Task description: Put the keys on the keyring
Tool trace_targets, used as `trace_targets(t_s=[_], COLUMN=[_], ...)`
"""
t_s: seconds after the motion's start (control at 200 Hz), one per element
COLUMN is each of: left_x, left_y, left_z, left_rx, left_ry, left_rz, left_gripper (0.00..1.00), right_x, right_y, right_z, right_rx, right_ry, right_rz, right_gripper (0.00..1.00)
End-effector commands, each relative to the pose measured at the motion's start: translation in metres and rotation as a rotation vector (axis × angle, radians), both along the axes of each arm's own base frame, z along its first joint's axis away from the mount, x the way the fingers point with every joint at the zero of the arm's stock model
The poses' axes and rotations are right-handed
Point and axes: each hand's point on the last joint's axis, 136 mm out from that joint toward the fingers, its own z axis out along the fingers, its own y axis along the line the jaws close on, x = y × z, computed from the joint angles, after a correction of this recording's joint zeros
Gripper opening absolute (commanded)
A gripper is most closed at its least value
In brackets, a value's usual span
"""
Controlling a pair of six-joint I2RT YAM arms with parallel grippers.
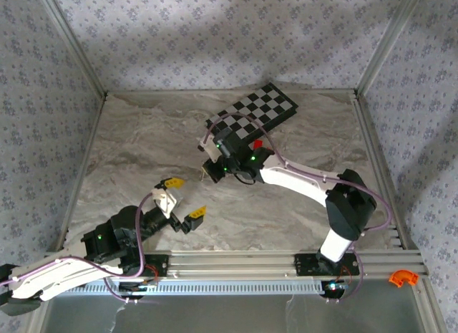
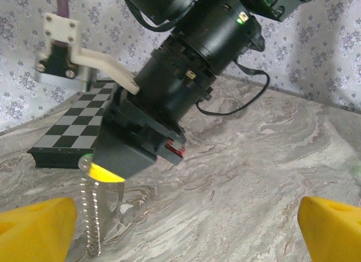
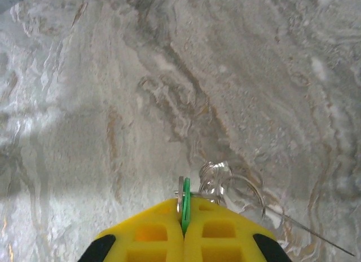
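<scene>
Right gripper [image 3: 183,214] is clamped on the green-headed key [image 3: 185,195]. The beaded keyring [image 2: 90,217] dangles just below its fingertips. Best to hold the key steady while threading. Left gripper [image 2: 183,231] stands wide apart.

Your left arm [image 1: 57,272] and right arm [image 1: 297,181] pair white shells with black joint housings, the right one dotted with small green lights and both trailed by purple cable. Left hand [image 1: 185,198] and right hand [image 3: 184,214] have yellow fingers.
</scene>
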Motion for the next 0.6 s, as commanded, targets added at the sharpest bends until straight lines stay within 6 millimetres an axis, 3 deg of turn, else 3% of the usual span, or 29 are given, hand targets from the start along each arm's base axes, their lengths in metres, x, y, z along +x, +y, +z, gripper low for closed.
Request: trace_targets(t_s=[0.0,0.19,0.21,0.595], left_x=[0.000,0.001,0.002,0.003], left_y=[0.002,0.003,0.003,0.006], left_z=[0.014,0.012,0.012,0.015], left_rx=[-0.037,-0.036,-0.038,-0.041], left_ry=[-0.021,-0.016,-0.016,-0.019], left_rz=[0.005,0.018,0.021,0.034], left_gripper=[0.99,0.99,1.00,1.00], right_x=[-0.015,-0.033,-0.038,-0.066], right_y=[-0.007,-0.016,-0.021,-0.049], right_z=[0.008,0.008,-0.004,-0.037], right_rx=[-0.016,-0.035,-0.055,-0.058], right_ry=[-0.017,-0.014,0.006,0.116], right_rz=[0.006,0.018,0.018,-0.013], right_gripper=[0.00,0.00,0.00,0.00])
